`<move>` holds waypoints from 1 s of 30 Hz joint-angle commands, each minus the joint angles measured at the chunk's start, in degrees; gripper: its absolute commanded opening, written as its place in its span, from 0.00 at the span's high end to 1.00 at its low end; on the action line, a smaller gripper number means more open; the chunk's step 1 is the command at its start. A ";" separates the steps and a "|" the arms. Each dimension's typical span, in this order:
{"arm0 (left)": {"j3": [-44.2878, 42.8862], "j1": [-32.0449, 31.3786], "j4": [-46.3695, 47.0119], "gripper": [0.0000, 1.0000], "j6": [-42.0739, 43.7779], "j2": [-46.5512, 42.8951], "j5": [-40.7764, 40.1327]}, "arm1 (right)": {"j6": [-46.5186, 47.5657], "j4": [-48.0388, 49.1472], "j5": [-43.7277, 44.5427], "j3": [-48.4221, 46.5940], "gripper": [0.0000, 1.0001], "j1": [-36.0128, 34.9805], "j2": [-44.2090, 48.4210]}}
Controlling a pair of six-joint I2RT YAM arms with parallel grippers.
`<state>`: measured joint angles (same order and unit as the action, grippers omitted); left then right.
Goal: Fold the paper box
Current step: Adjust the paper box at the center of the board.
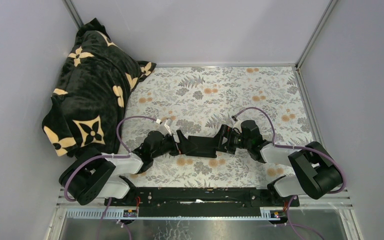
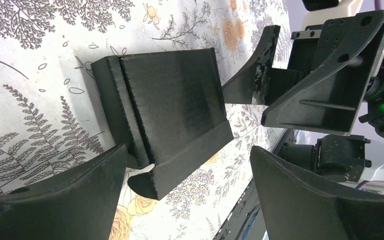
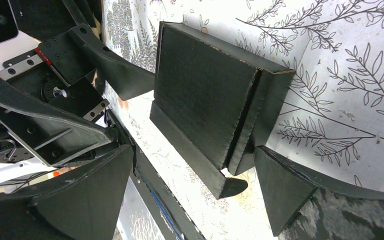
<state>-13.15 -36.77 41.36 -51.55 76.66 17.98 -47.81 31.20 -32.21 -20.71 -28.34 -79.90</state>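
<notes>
The paper box (image 1: 200, 146) is matte black card, partly folded, lying on the floral table between my two grippers. In the left wrist view the paper box (image 2: 175, 105) shows a broad top panel, a narrow creased strip on one side and a turned-down side flap. Its near corner reaches in between the fingers of my left gripper (image 2: 189, 150), which stands open. My right gripper (image 3: 192, 150) is open too, with the other end of the paper box (image 3: 205, 95) just in front of its fingertips. From above, the left gripper (image 1: 177, 142) and right gripper (image 1: 225, 140) face each other across the box.
A black plush blanket with cream flowers (image 1: 90, 95) is heaped at the back left corner. A black metal rail (image 1: 200, 195) runs along the near edge by the arm bases. Grey walls close in the floral tabletop (image 1: 220, 90) on three sides.
</notes>
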 commanded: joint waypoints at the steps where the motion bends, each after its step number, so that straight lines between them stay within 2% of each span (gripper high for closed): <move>1: -0.46 -0.47 3.16 0.01 0.33 -1.89 0.70 | -0.53 2.74 -1.77 -1.96 0.00 0.06 1.51; 30: -1.29 -1.19 -0.80 0.01 0.09 -6.62 0.02 | 0.53 -3.61 -0.97 -3.31 0.00 0.04 8.04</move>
<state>-13.15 -37.17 39.46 -51.57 71.59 17.54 -47.62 26.81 -32.12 -21.39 -28.32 -74.48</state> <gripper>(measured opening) 0.986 0.993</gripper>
